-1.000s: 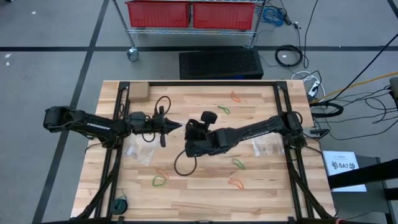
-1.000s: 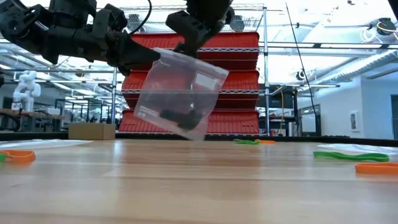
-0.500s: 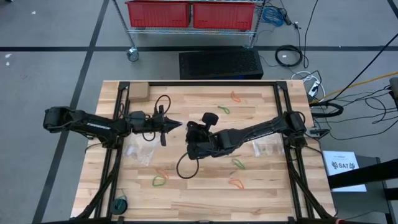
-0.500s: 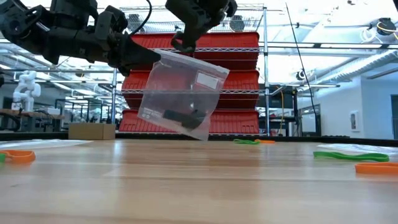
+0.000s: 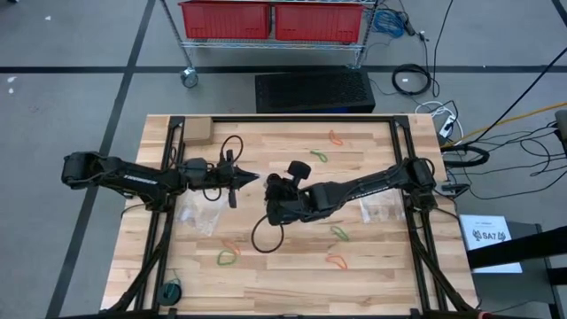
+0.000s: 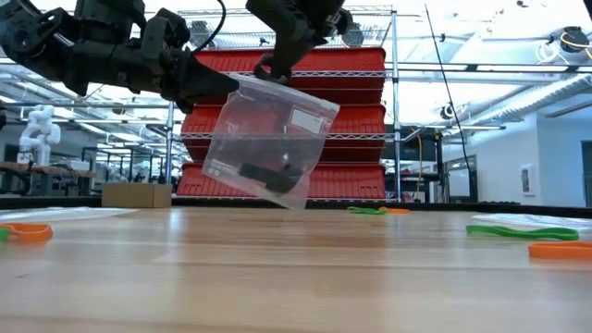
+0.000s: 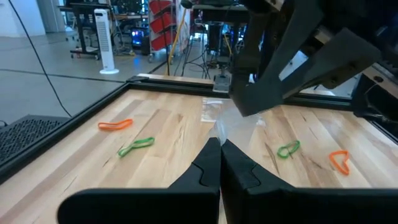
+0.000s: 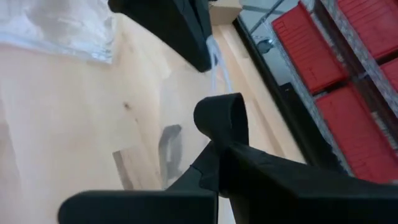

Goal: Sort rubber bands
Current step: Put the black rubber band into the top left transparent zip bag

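Beyond the wooden table [image 5: 292, 275] stands a wire rack with red bins [image 5: 273, 19], a black mat [image 5: 314, 90] and loose cables [image 5: 412, 80] nearby.

Right gripper [image 6: 277, 65] stayed at about same height at clear zip bag's top edge; in high view right arm [image 5: 354, 188] shifted slightly toward table's near side, then barely moved over last half second. Bag hung almost still: lower corner stayed nearly in place and tilt barely changed. Black contents inside bag [image 6: 264, 173] stayed almost in place. Left gripper [image 6: 217, 81] showed no visible displacement at bag's upper left corner.
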You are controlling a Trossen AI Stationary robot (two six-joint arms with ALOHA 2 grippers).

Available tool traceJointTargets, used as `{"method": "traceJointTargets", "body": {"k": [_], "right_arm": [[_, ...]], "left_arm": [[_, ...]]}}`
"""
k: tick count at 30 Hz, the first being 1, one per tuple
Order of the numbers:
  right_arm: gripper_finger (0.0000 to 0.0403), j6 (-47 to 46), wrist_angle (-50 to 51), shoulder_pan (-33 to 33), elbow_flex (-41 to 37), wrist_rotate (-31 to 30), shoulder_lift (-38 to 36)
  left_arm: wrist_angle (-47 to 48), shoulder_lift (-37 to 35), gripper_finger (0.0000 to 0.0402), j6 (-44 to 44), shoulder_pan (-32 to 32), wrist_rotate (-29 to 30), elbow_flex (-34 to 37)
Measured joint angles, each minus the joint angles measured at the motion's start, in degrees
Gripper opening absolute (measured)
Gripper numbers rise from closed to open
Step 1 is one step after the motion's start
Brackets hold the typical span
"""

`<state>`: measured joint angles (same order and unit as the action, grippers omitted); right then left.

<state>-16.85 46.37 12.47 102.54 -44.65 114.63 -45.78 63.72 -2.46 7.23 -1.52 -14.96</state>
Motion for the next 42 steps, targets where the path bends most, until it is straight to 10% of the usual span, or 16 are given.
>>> {"method": "traceJointTargets", "body": {"k": [20,42], "right_arm": [[0.0012,-5.0,2.7,-4.7,-0.1,8.8,0.0],[0.0165,-2.3,4.2,-5.0,-0.1,16.6,0.0]], "left_arm": [[-0.2,0.0,0.0000,-0.1,0.0,-1.6,0.0],[-0.1,0.0,0.0000,-0.2,-0.2,-3.3,-0.5]]}}
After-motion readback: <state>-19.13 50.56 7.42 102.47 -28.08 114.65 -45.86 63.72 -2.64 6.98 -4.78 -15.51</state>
